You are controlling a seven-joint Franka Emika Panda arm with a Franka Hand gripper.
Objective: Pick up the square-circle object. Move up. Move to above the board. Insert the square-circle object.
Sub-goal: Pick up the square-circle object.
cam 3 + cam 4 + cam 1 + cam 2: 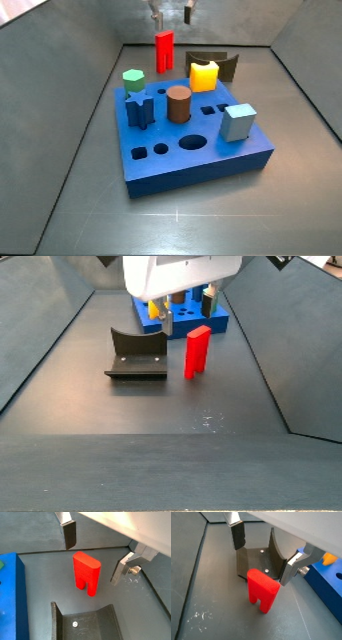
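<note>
Gripper (97, 552) is hanging over the square-circle object (87, 573) with its 2 fingers (69, 534) spread wide and nothing between them, from what I can see in both wrist views. In a wrist view I've got 1 finger (236, 534) on either side of the red block (262, 590), both clear above it, not touching. The square-circle object stands upright on the dark desk (147, 406), slot end down so the 2 prongs sit on the desk. In a side view it's at the far end (164, 50), just beyond the board (194, 140) and apart from it. The fixture (136, 354) sits just beside it, not touching as far as I can tell. On my feed the board is blue and already has stuff standing in it: a brown cylinder (178, 104), a yellow peg (203, 75), a green piece (132, 78), a dark blue piece (140, 111) and a light-blue cube (239, 122), with a few holes unfilled near the front. In a side view the gripper (171, 14) barely pokes in at the top edge.
</note>
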